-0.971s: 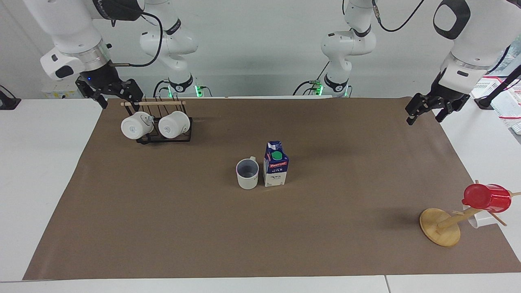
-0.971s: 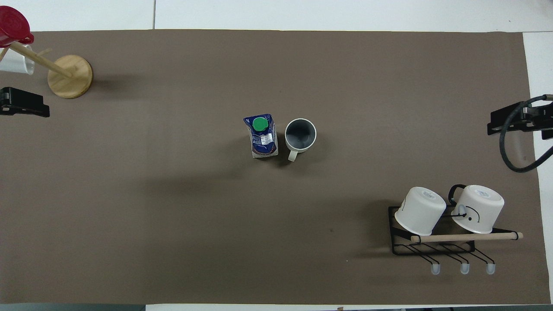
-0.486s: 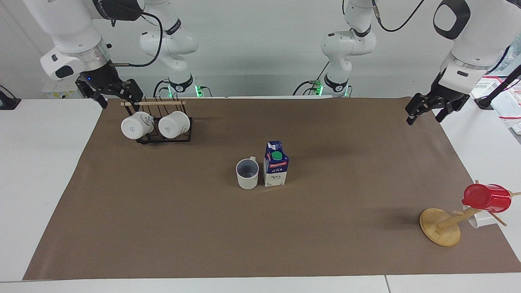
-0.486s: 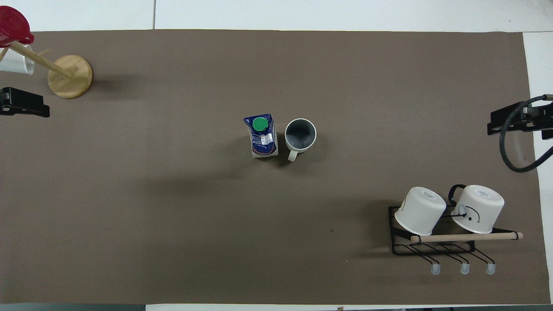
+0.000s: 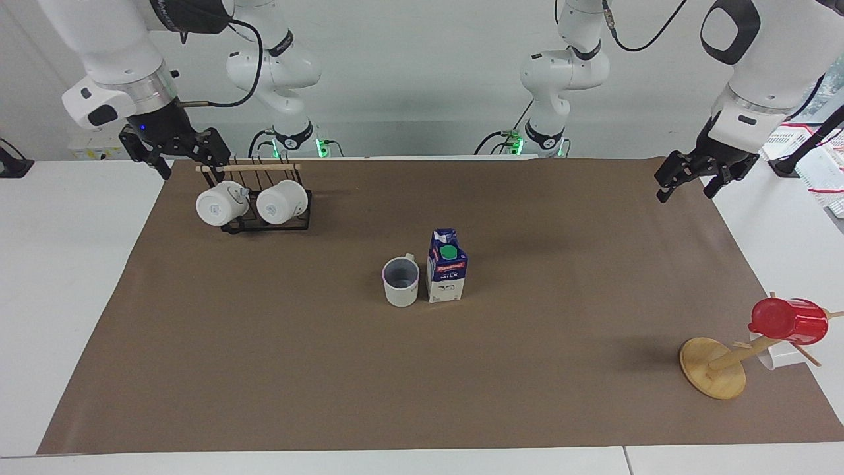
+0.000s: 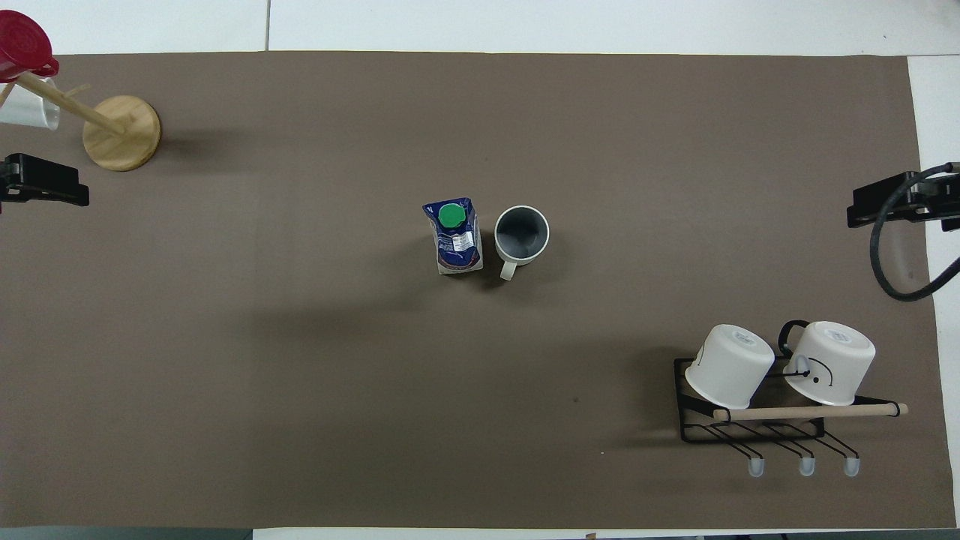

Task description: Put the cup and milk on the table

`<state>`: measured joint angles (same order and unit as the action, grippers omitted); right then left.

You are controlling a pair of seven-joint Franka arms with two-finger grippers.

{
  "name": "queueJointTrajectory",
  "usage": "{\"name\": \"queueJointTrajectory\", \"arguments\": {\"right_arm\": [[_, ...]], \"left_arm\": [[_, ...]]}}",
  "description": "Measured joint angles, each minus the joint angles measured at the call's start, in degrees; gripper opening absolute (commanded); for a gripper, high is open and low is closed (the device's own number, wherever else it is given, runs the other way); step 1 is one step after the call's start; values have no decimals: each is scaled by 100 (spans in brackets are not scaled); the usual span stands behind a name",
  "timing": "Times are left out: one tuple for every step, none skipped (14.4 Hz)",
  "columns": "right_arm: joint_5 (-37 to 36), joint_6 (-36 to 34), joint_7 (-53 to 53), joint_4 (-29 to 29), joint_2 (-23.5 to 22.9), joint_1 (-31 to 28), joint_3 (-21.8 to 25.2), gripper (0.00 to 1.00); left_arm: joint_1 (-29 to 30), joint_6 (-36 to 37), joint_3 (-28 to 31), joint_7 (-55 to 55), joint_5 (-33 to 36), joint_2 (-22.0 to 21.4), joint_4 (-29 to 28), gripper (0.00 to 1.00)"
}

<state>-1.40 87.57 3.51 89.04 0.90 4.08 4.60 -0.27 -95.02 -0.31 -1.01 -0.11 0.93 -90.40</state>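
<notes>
The cup stands upright on the brown sheet of the table near its middle, handle toward the robots. The milk stands upright right beside it, toward the left arm's end. In the overhead view the cup and the milk stand apart by a narrow gap on the table. My left gripper hangs open and empty over the sheet's edge at the left arm's end. My right gripper hangs open and empty over the sheet's edge at the right arm's end.
A black wire rack with two white mugs stands near the right arm's end. A wooden mug tree holding a red cup and a white cup stands at the left arm's end, farther from the robots.
Both grippers have barely moved. The cup and the milk have not moved.
</notes>
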Motion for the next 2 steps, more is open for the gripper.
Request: {"name": "queueJointTrajectory", "arguments": {"right_arm": [[0,0,-9,2,0,0,0,100],[0,0,-17,2,0,0,0,100]], "left_arm": [[-1,19,-6,0,0,0,0,100],[-3,46,-13,1,0,0,0,100]]}}
